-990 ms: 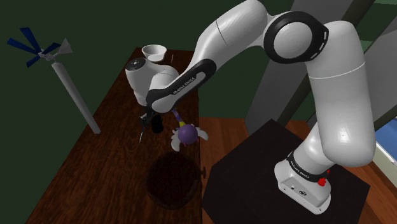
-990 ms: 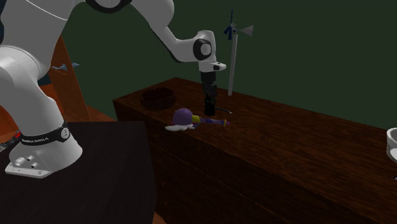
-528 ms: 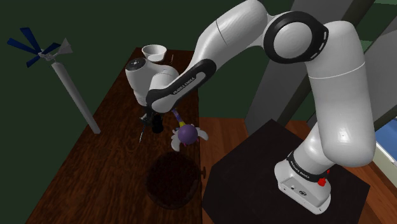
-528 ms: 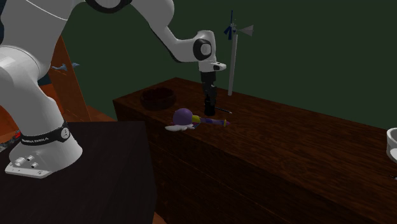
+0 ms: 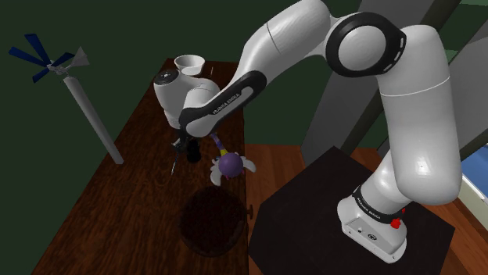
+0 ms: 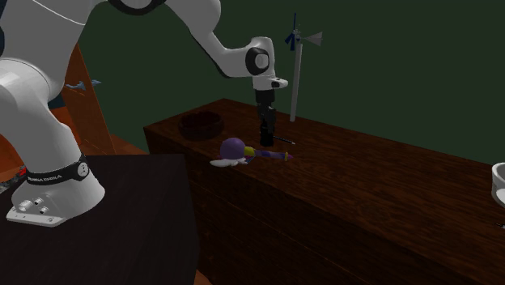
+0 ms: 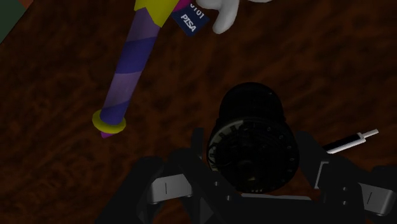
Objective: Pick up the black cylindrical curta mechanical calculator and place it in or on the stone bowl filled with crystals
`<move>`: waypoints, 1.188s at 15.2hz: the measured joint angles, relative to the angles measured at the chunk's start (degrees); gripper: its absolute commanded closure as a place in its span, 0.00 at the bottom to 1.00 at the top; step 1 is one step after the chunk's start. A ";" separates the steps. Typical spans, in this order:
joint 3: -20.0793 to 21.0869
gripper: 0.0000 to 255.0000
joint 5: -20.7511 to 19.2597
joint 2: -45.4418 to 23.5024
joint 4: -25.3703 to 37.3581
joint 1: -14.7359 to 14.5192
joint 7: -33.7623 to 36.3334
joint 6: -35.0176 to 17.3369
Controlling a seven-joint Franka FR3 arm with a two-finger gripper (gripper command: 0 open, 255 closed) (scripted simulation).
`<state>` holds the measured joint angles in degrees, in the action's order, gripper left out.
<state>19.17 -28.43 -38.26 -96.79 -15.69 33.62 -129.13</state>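
The hand (image 7: 254,167) clasps the black calculator (image 7: 252,130) between its fingers, the cylinder upright on the tabletop (image 7: 57,127). It is probably rigid, dense and smooth, so a firm squeeze across its round side suits. Just beside lies a purple toy (image 7: 130,63). Near that sits the dark bowl (image 5: 209,221).

The blue tag (image 7: 189,19) on the purple striped toy (image 7: 130,63) reads "PISA" beneath digits ending "101".
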 measured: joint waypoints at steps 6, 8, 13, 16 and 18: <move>0.96 1.00 1.40 2.78 0.15 0.63 -1.27 2.73; 1.31 1.00 1.90 3.87 0.04 0.83 -1.62 3.63; 2.05 1.00 3.10 6.16 0.34 1.28 -2.65 6.07; 2.46 1.00 3.83 7.37 0.94 1.52 -3.36 7.73; 2.69 1.00 4.28 8.06 1.49 1.64 -3.83 8.88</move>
<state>21.85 -24.15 -30.19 -95.29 -14.05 29.79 -120.25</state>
